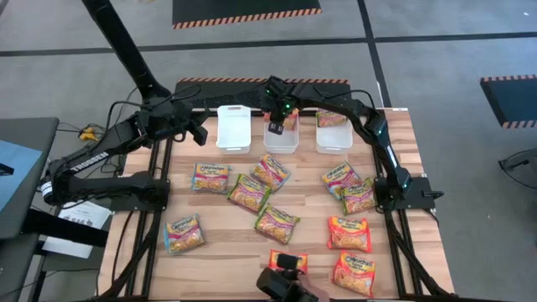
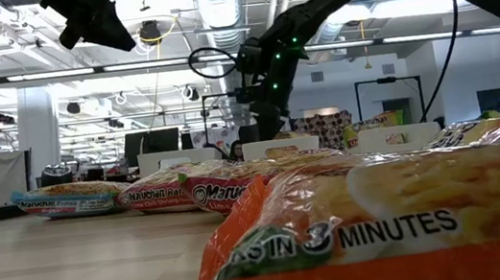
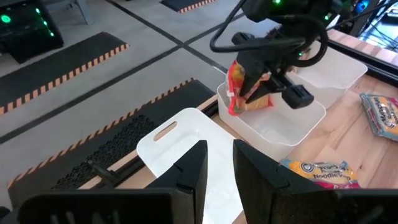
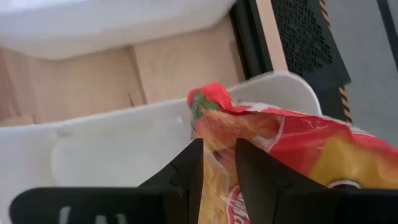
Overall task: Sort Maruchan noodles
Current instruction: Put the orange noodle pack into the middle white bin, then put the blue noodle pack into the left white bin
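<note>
You were at the drop-off step: your right gripper [image 1: 283,120] hung over the middle white rectangular plastic tray [image 1: 280,141], fingers pinched on a glossy orange-red square ramen packet [image 3: 247,87] dangling just above it. Your left gripper [image 1: 199,134] waited beside the left white tray [image 1: 233,132], fingers slightly parted and empty. Next, judging from this, you needed to release the packet, then fetch another from the packets on the wooden table [image 1: 306,201].

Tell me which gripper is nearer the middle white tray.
Right. The right gripper hangs over the middle white tray, shut on an orange-red packet; the left gripper hovers beside the left tray.
</note>
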Available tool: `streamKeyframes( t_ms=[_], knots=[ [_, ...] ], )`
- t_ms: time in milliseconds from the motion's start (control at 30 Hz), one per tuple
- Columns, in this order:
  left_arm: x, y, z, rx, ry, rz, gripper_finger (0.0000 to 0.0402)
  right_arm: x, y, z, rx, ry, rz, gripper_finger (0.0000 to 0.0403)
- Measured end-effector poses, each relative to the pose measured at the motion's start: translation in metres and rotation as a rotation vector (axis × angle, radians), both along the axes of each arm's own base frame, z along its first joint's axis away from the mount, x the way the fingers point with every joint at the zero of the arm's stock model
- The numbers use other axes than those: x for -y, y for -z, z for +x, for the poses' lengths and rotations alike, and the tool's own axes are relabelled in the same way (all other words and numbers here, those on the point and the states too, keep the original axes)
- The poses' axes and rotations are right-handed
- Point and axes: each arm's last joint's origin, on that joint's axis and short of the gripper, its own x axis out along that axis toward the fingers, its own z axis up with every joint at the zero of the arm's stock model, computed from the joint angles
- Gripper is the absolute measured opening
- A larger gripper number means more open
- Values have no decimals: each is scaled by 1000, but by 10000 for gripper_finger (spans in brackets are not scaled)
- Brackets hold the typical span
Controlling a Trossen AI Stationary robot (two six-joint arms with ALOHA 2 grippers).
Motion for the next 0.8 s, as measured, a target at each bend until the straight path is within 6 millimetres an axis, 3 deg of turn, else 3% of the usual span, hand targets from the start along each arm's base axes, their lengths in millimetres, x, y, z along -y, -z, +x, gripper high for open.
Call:
streamKeyframes(
  t_ms=[600,800],
  knots=[
    [0,0,0,3,-1,-2,67,-12,-1,7,4,-32,5,119],
    [0,0,0,2,-1,-3,67,-15,-36,8,19,-23,2,119]
  ],
)
